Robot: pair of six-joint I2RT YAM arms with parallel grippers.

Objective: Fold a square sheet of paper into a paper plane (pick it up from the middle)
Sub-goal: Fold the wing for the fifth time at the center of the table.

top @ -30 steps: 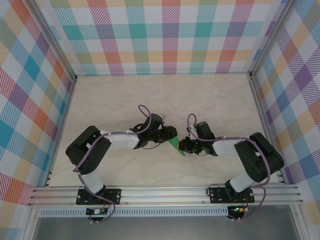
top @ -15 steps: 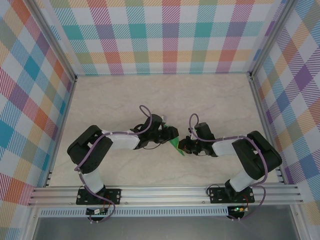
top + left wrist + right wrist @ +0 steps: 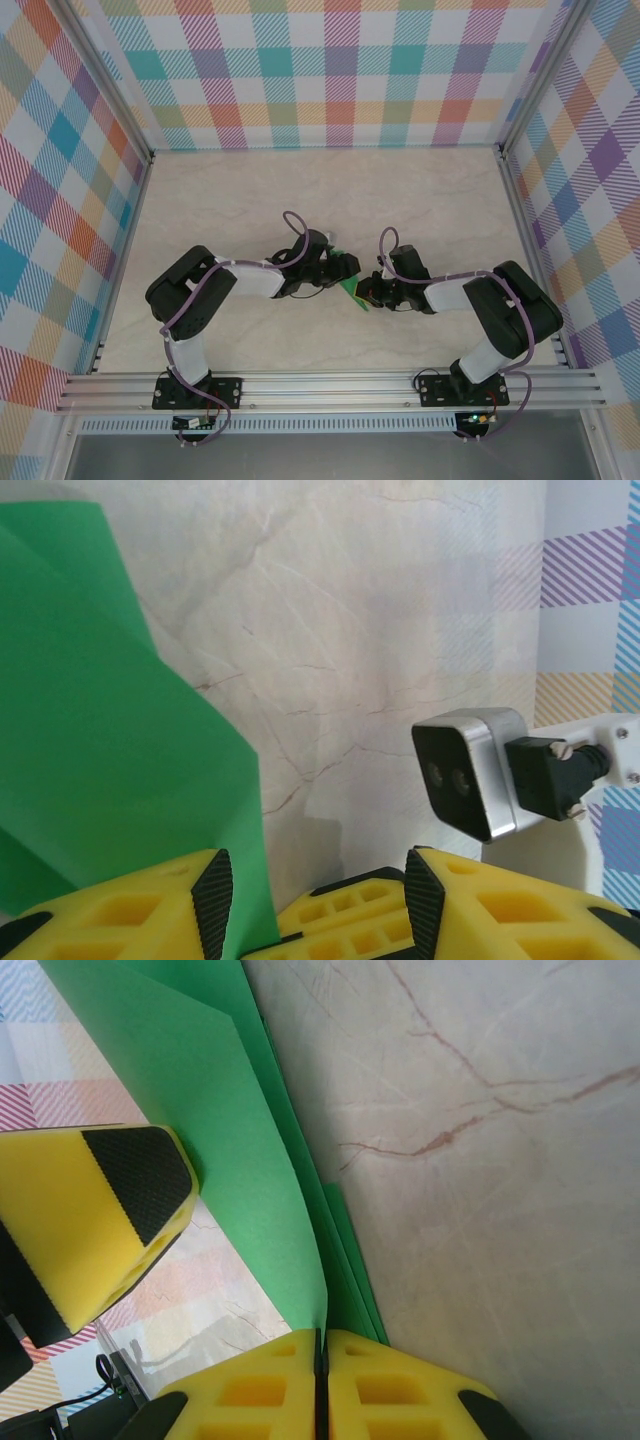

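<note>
As it stands midway across the table [image 3: 240, 200]: green sheet of paper [image 3: 351, 290]

Unmarked, creased into overlapping layers. Its edge is pinched by the right gripper [image 3: 321, 1360], jaws pressed together; the left gripper [image 3: 310, 895] stands with jaws spread, one pad [image 3: 135, 1180] beside it. Both grippers hide most of it from above

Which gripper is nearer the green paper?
Right. The right gripper is shut on the green paper, pinching its edge; the left gripper is open, with the paper alongside one of its fingers.
</note>
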